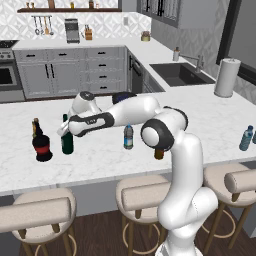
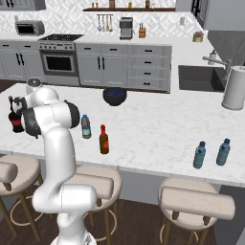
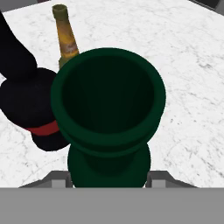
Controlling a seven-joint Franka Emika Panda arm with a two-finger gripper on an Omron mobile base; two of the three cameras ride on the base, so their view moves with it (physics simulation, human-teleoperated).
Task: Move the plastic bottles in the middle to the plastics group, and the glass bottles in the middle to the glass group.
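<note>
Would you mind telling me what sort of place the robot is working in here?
A home kitchen, rendered in simulation: a marble counter with stools along it, a sink with a tap, and an oven range among grey cabinets.

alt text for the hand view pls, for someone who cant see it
Looking down along the gripper onto the open mouth of a dark green bottle, held at its neck. Behind it on the white marble counter are a squat black bottle with a red label and a slim brown bottle with a yellowish neck.
</note>
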